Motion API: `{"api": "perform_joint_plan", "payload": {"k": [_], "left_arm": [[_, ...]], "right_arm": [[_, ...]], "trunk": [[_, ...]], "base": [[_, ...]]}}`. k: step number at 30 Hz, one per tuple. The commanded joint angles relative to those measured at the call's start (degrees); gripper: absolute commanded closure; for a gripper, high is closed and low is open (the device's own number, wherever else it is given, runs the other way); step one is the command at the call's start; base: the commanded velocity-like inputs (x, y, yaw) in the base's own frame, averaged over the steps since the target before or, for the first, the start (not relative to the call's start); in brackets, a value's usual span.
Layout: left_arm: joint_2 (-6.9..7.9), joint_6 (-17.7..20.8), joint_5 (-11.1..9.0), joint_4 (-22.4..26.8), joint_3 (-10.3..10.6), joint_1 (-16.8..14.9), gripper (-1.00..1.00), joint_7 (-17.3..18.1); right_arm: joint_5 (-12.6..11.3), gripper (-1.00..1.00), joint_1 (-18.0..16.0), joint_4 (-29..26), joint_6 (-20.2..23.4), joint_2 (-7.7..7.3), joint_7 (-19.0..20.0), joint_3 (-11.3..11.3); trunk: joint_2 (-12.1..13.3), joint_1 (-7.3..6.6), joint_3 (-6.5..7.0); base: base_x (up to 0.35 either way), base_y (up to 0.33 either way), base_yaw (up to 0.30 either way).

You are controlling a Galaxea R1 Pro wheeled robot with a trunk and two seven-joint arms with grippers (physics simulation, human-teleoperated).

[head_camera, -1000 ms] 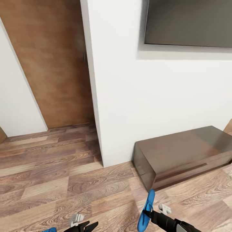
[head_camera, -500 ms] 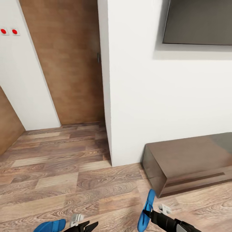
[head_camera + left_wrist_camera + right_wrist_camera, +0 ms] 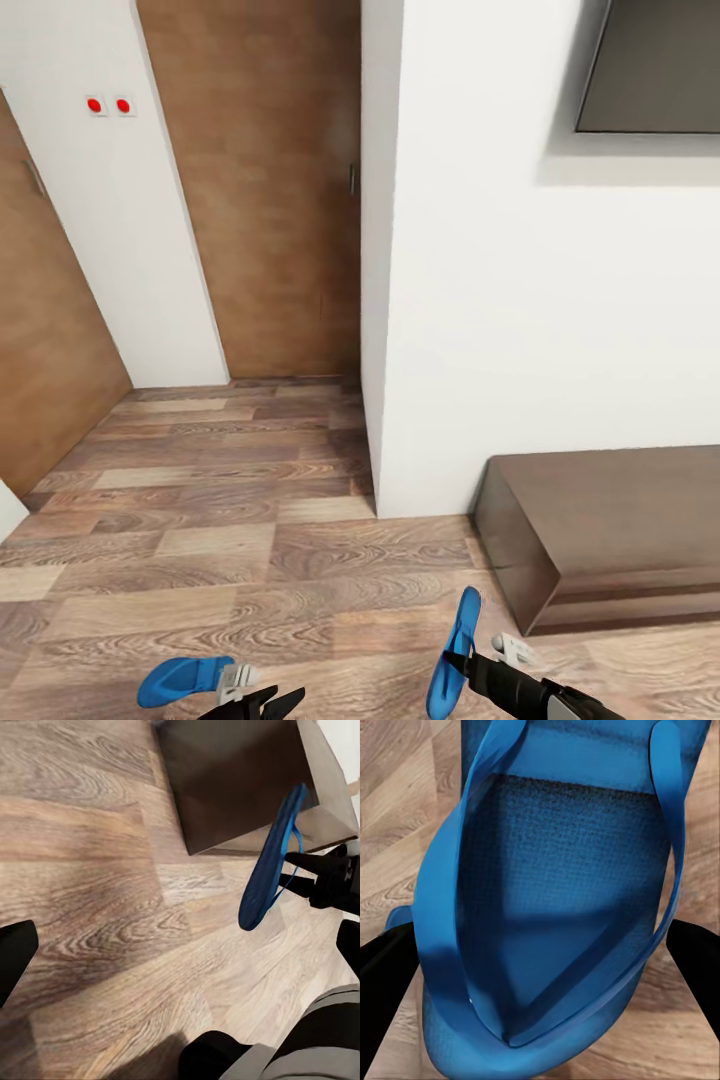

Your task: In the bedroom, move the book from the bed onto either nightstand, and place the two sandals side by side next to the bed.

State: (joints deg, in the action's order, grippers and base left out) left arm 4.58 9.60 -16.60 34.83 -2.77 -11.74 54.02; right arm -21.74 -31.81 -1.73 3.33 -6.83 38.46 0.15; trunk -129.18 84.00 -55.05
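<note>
Right pincer (image 3: 458,660) clamped on a bright-blue sandal (image 3: 453,655), sole held on edge and nearly upright above the wood-plank floor (image 3: 250,540), toe end pointing down. Same sandal seen close in the right wrist view (image 3: 547,907), straps facing the camera, dark fingertips (image 3: 386,960) at either side of it. Also visible from the left wrist view (image 3: 271,859), hanging tilted in front of a low dark-brown cabinet (image 3: 240,772) with the right arm just beside it.

Left pincer (image 3: 262,703) low at the picture's edge, open and empty, the second blue sandal (image 3: 183,678) flat on the floor beyond it; exact width of the jaws impossible to tell.

Ahead: white wall corner (image 3: 380,300), brown wooden door (image 3: 260,180), dark wall panel (image 3: 650,65) above the cabinet. Two red dots (image 3: 109,104) on the wall left of the door.
</note>
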Motion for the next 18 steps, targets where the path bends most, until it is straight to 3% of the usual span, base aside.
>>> {"api": "perform_joint_plan", "payload": {"k": [1,18], "left_arm": [[-0.01,0.6,-0.4,0.0,0.0,0.0,-1.00,0.2],[0.01,0.6,-0.4,0.0,0.0,0.0,-1.00,0.2]], "right_arm": [[-0.4,1.00,0.0,0.0,0.4,-0.02,0.2,0.0],[-0.4,1.00,0.0,0.0,0.4,-0.02,0.2,0.0]], "trunk": [[0.0,-0.01,-0.05],[0.0,-0.01,-0.05]], "base": [[0.000,0.000,0.255],[0.000,0.000,0.255]]}}
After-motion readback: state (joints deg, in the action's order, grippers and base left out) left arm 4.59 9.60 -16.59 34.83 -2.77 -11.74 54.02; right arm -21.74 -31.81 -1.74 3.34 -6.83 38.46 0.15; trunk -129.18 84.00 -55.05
